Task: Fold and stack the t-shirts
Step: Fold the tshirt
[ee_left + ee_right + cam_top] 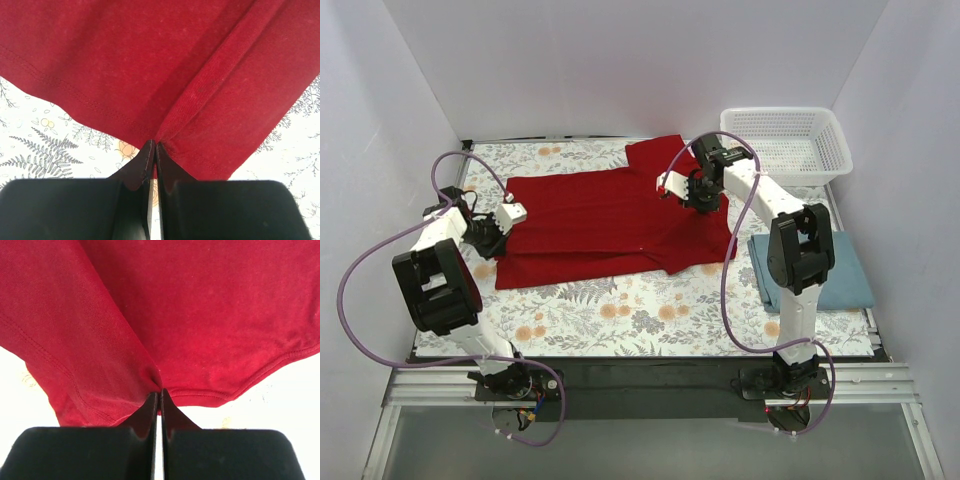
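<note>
Ahead of both clenched jaw pairs spreads the red t-shirt (600,215). The left gripper (154,146) pinches its stitched edge and the right gripper (159,392) a bunched edge. Well behind the right jaws, that arm partly hides the blue-grey t-shirt (845,280). Two shirts, one basket (790,140).

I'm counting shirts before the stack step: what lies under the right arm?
A folded blue-grey t-shirt lies on the floral table beneath the right arm. The arm hides much of it, so whether anything else sits there cannot be seen.
</note>
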Motion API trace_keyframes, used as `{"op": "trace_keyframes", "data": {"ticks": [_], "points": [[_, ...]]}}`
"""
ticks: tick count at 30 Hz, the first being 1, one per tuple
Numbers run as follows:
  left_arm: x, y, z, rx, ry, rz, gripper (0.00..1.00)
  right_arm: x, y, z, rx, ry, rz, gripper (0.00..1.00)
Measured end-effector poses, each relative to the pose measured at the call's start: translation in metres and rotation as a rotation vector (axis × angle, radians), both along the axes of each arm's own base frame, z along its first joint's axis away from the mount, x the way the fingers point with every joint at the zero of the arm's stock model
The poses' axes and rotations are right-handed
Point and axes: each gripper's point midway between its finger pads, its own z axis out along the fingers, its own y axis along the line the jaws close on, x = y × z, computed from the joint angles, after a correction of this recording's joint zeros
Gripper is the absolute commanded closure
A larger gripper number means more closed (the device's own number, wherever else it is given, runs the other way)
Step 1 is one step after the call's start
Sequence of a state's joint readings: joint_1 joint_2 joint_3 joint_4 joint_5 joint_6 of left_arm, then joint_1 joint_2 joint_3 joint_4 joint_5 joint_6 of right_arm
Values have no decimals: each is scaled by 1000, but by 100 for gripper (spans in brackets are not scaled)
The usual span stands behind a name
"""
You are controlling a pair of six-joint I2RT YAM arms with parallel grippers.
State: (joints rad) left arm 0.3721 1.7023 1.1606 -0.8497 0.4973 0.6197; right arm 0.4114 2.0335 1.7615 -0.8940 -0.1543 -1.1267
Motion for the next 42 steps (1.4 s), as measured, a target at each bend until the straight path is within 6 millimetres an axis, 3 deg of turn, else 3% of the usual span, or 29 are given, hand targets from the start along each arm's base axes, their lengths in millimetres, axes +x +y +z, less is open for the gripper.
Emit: {"op": "trace_keyframes", "data": {"ticks": [10, 42], "points": [[2, 2, -10, -3, 18, 11, 100, 8, 0, -13, -19, 16, -4, 99], [10, 10, -25, 12, 41, 33, 98, 26, 0, -26, -33, 13, -13, 99]]}}
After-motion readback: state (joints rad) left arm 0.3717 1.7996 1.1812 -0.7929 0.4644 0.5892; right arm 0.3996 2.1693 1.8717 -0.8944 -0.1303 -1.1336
